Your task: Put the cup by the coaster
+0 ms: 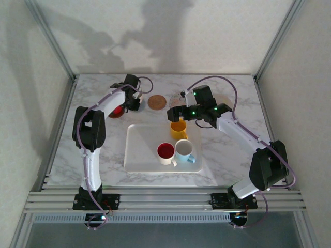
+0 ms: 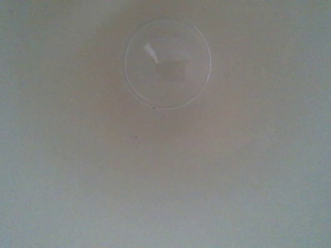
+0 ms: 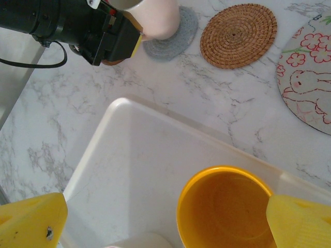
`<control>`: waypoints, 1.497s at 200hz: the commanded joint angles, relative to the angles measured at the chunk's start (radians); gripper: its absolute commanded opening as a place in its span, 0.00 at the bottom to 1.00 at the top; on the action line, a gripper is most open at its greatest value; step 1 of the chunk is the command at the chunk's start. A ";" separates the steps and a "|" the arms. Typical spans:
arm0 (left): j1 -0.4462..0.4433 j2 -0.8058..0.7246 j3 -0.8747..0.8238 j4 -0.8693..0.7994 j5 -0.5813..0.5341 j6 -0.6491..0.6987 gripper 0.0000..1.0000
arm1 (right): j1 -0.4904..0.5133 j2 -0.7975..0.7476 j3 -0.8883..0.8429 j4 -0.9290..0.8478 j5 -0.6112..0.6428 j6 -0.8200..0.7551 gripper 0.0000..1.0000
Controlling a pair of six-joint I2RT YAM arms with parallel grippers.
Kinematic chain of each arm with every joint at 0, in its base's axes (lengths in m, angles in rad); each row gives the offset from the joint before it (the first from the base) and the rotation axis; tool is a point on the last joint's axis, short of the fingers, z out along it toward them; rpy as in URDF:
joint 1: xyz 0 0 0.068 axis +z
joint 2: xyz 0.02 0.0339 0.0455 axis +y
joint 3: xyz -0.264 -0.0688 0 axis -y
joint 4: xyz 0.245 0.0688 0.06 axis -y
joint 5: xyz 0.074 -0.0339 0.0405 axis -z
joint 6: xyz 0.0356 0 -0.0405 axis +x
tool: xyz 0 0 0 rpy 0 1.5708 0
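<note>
Right end effector is spread wide open and grips nothing. Its yellow fingers straddle the yellow cup: the 3 o'clock finger is right at the rim, the 9 o'clock one well apart. The yellow cup stands upright in the white tray, at the tray's 12 o'clock edge in the top view. The red-lined cup and the light-blue cup sit touching at the tray's 6 o'clock side. Left end effector is against a pale cup that sits on the grey coaster; can't tell if it's clamped. The wicker coaster is just beside the grey one at 3 o'clock, on the marble surface.
</note>
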 commanded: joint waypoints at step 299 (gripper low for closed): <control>0.016 0.002 -0.005 -0.007 0.029 -0.012 0.42 | 0.010 -0.005 0.022 -0.005 -0.011 -0.010 0.99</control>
